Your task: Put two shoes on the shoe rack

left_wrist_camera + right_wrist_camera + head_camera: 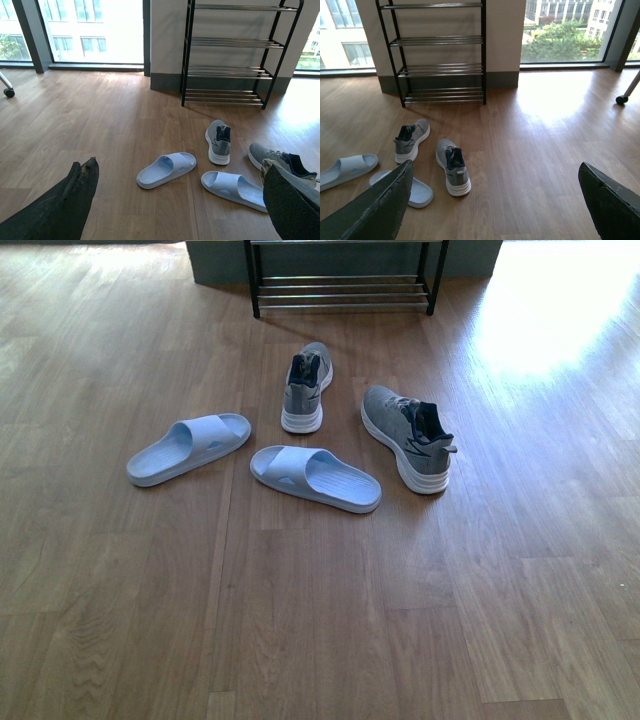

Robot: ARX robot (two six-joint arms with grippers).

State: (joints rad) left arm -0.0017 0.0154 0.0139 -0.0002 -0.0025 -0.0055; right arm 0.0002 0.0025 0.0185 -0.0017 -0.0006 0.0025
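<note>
Left gripper (177,164): spread wide, nothing held, hanging above the floor (320,640) on the near side of the shoes.
Right gripper (495,167): also spread wide and empty, on the same near side.
Near slide (315,478): closest shoe, sole down, long axis across the line of reach, toe end to the left, roughly midway between the arms.
Left slide (188,448): just left of the near slide, not touching, toe end angled far-right, nearest the left arm.
Right sneaker (408,436): upright on its sole, heel near, toe angled far-left, nearest the right arm.
Centre sneaker (305,388): farthest shoe, heel near, toe pointing straight at the rack, favouring neither arm.
Shoe rack (345,285): at the floor's far edge against the wall (502,30), no shoe on any tier seen, much wider than a shoe.
Deciding relation: all four shoes lie between grippers and rack. Best judged as left arm to left slide and right arm to right sneaker, each gripped across its long axis.
In the way: nothing seen between centre sneaker and lowest tier. Near slide lies in front of the centre sneaker, probably to be reached over.
Aside: castor (621,100) off to the right, well apart.
</note>
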